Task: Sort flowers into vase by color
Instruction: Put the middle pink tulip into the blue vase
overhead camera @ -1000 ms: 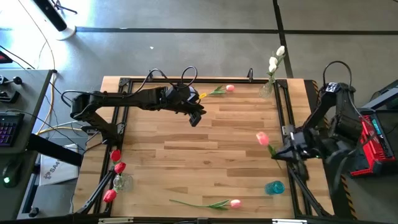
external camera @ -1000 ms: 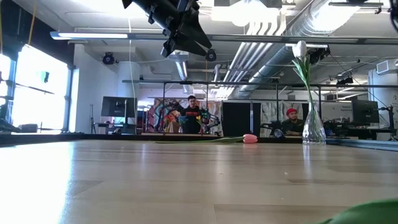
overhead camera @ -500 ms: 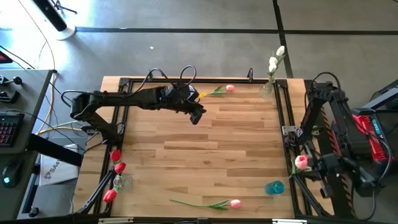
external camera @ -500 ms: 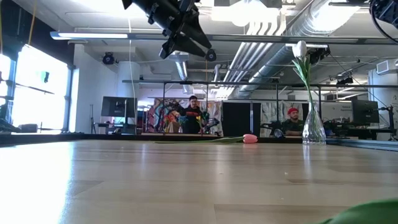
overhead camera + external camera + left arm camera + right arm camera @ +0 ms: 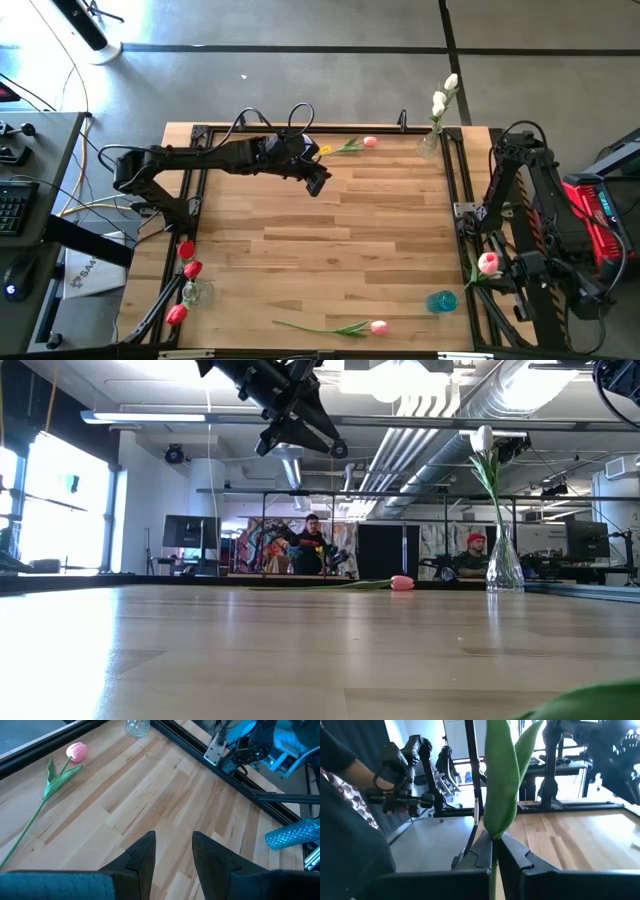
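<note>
My right gripper (image 5: 478, 278) is shut on a pink tulip (image 5: 487, 263) over the table's right rail, next to the blue vase (image 5: 441, 300). The right wrist view shows only its green leaves (image 5: 502, 780); the head is hidden. My left gripper (image 5: 318, 183) hangs open above the table's far middle, touching nothing. One pink tulip (image 5: 370, 142) lies at the far edge, another (image 5: 377, 326) at the near edge. White tulips (image 5: 445, 95) stand in a clear vase (image 5: 430, 143). Red tulips (image 5: 187, 268) stand in a clear vase at the left near corner. My right gripper pinches the pink tulip's stem between its two fingers, just below the leaves (image 5: 494, 836). The leaves reach out past the fingertips. The tulip is lifted clear of the table, its pink head (image 5: 487, 263) over the right rail.
Black frame rails (image 5: 462, 190) run along the table's edges. In the left wrist view the far pink tulip (image 5: 76, 751), the clear vase (image 5: 137, 726) and the blue vase (image 5: 295, 834) show ahead. People sit in the room beyond the far edge (image 5: 312, 545).
My right gripper, still shut on the pink tulip, has swung from above the table's right part toward the right and near edges and turned about. The tulip has gone with it, from over the wood to over the right rail beside the blue vase.
</note>
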Robot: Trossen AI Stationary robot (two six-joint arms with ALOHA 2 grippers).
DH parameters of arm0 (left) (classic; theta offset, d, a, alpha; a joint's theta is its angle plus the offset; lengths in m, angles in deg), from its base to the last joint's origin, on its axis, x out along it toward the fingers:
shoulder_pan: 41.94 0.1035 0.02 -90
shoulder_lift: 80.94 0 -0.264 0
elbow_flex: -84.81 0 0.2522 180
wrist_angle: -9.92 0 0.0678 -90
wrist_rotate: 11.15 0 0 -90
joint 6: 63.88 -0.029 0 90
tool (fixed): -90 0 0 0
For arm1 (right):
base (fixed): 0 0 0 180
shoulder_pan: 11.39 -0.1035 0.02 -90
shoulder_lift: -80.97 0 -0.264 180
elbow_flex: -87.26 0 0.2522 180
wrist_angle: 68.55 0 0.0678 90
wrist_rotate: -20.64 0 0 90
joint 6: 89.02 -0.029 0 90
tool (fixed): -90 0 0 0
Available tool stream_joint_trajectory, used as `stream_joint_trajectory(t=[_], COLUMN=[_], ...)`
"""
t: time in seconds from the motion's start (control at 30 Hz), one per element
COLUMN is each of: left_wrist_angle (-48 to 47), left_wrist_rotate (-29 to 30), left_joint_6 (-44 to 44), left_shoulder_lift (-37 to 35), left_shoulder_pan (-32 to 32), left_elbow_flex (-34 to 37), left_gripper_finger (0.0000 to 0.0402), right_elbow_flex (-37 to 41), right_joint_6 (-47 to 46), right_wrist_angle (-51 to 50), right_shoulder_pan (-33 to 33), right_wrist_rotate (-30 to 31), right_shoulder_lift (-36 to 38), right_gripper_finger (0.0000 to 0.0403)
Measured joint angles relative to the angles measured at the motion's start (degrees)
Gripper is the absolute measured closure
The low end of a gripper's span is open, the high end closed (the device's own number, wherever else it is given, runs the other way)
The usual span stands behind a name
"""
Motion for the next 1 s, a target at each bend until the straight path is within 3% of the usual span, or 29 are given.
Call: stream_joint_trajectory(t=[0.37, 0.73, 1.0], left_wrist_angle=[2.6, 2.6, 2.7], left_wrist_rotate=[0.0, -0.5, -0.9], left_joint_6=[0.0, 0.0, 0.0], left_shoulder_lift=[0.0, 0.0, 0.0], left_shoulder_pan=[0.0, -0.2, -0.2], left_elbow_flex=[0.0, 0.0, 0.0], left_gripper_finger=[0.0284, 0.0284, 0.0284], right_elbow_flex=[-2.4, -2.5, -2.4], right_joint_6=[3.8, -4.1, -12.3], right_wrist_angle=[0.1, -3.6, -8.4], right_shoulder_pan=[0.9, 1.9, 6.3], right_wrist_rotate=[-0.1, -0.5, -6.7], right_shoulder_lift=[-1.1, -5.9, -7.5], right_gripper_finger=[0.0403, 0.0403, 0.0397])
